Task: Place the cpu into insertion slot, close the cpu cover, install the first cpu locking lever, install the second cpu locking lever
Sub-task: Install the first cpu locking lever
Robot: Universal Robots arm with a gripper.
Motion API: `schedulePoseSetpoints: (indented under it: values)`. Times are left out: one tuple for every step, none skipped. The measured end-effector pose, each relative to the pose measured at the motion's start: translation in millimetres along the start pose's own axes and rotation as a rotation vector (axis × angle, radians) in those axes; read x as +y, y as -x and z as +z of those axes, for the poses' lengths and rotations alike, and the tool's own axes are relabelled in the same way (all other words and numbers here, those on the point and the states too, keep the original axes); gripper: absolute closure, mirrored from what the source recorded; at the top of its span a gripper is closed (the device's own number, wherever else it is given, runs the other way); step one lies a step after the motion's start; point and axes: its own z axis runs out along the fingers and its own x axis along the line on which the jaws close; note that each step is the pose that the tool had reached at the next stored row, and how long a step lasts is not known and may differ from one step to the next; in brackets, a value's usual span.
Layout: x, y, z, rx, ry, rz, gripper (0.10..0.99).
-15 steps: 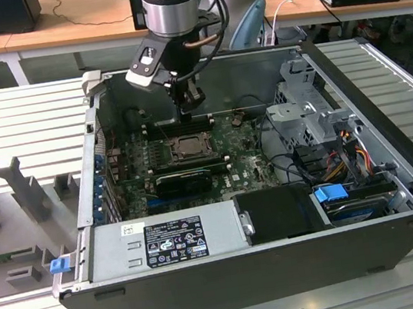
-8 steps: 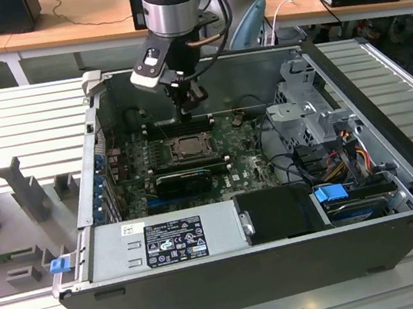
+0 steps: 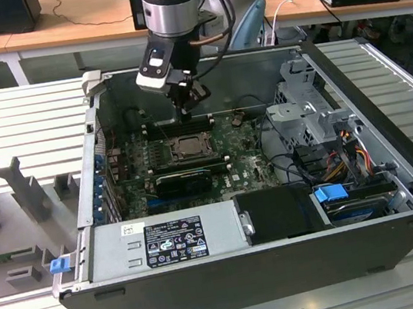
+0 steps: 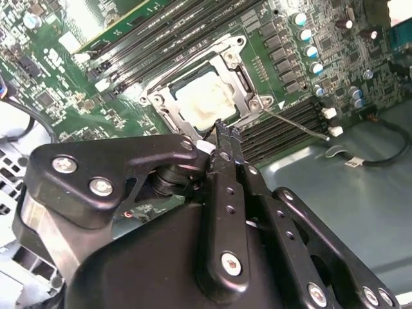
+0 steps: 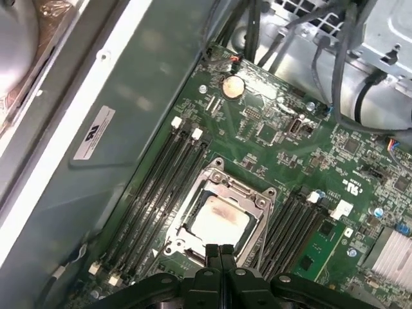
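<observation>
Hovering over the middle of the exterior view, inside the open computer case [image 3: 396, 173], the gripper [image 3: 187, 111] has its fingers pressed together with nothing between them; in both wrist views the tips hang just above one edge of the socket [image 3: 189, 158]. The chip [image 5: 219, 219] lies flat in that socket on the green board [image 5: 270, 129], with the metal frame [image 5: 261, 215] down around it (whether its levers are latched I cannot tell). The chip looks light and stiff but probably delicate underneath, best held by its bare edges; the frame seems thin and springy, better pushed on its rim than through the window
</observation>
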Motion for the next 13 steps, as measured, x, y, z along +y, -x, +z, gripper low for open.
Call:
schedulePoseSetpoints:
  values:
    - [0.0,0.0,0.0,0.0003,0.0,-0.015,0.98]
    - [0.0,0.0,0.0,0.0008,0.0,-0.036,0.98]
    - [0.0,0.0,0.0,0.0012,-0.001,-0.056,0.98]
    - [0.0,0.0,0.0,0.0015,-0.001,-0.069,0.98]
    - [0.0,0.0,0.0,0.0017,-0.001,-0.079,0.98]
    - [0.0,0.0,0.0,0.002,-0.001,-0.092,0.98]
    - [0.0,0.0,0.0,0.0023,-0.001,-0.105,0.98]
    - [0.0,0.0,0.0,0.0025,-0.001,-0.114,0.98]
    - [0.0,0.0,0.0,0.0029,-0.001,-0.132,0.98]
    - [0.0,0.0,0.0,0.0031,-0.002,-0.142,0.98]
    - [0.0,0.0,0.0,0.0033,-0.002,-0.152,0.98]
    - [0.0,0.0,0.0,0.0037,-0.002,-0.171,0.98]
    - [0.0,0.0,0.0,0.004,-0.002,-0.185,0.98]
